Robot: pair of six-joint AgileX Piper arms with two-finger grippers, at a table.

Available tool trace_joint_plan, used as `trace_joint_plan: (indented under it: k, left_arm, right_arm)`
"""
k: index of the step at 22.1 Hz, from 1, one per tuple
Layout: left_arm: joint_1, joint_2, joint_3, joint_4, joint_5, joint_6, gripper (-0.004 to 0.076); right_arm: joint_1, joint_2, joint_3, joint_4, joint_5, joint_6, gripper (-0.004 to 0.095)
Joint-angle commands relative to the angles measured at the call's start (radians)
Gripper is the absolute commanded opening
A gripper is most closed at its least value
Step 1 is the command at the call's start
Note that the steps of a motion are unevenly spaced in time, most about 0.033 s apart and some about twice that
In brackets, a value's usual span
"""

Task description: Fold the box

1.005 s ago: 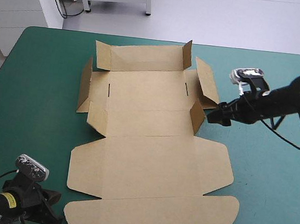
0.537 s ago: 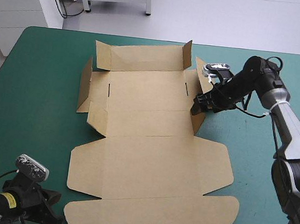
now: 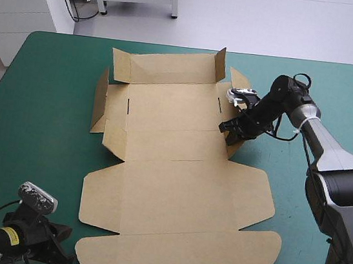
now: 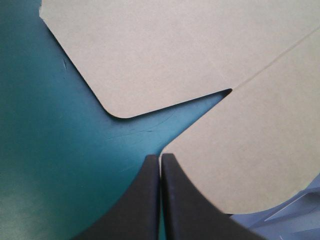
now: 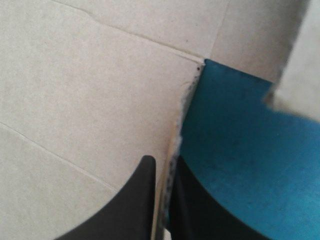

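Right claw (image 3: 232,127) is pinching the box (image 3: 170,183). In the wrist view my two black fingers are all but pressed together, with the edge of a raised corner tab (image 5: 176,125) between them. That tab stands at the box's right side, where the tray panel meets the lid.

Box sits mid-table on the teal-green cover (image 3: 35,120). Far wall and side flaps are partly up; the lid panels lie flat toward the near edge.

Left claw (image 4: 160,156) is pressed together and empty, low at the near-left corner. Its tips are just beside the rounded lid flap (image 4: 240,165). Can't tell if they touch it.

Risks as I judge them:
- My bite looks shallow, on the board's edge only. Swing the tab and it may slip out.
- Nothing pins the sheet. Pull sideways and the whole box may slide or pivot instead of creasing.
- Force off the score line could buckle the tab or tear it at the slit.
- Left claw is well apart from the tab, so it gives no bracing there.
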Motion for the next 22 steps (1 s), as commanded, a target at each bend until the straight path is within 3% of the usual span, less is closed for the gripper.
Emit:
trace_joint_plan:
  k: [1, 6, 12, 15, 22]
  left_arm:
    - [-0.002, 0.011, -0.025, -0.026, -0.038, -0.007, -0.0008]
    - [-0.002, 0.011, -0.035, -0.026, -0.038, -0.007, -0.0008]
    - [-0.002, 0.011, -0.195, -0.026, -0.035, -0.007, -0.0008]
    - [-0.002, 0.011, -0.271, -0.026, -0.035, -0.005, -0.0008]
    - [-0.002, 0.011, -0.288, -0.026, -0.039, 0.001, -0.0008]
  right_arm:
    - [0.004, -0.051, -0.027, 0.037, 0.023, -0.014, -0.0018]
    - [0.004, -0.074, -0.087, 0.004, 0.025, -0.054, -0.0017]
    - [0.032, -0.115, -0.232, -0.072, 0.025, -0.296, -0.0019]
    - [0.075, -0.115, -0.29, -0.13, 0.025, -0.507, -0.0019]
    - [0.146, -0.112, -0.354, -0.187, -0.013, -0.738, -0.0019]
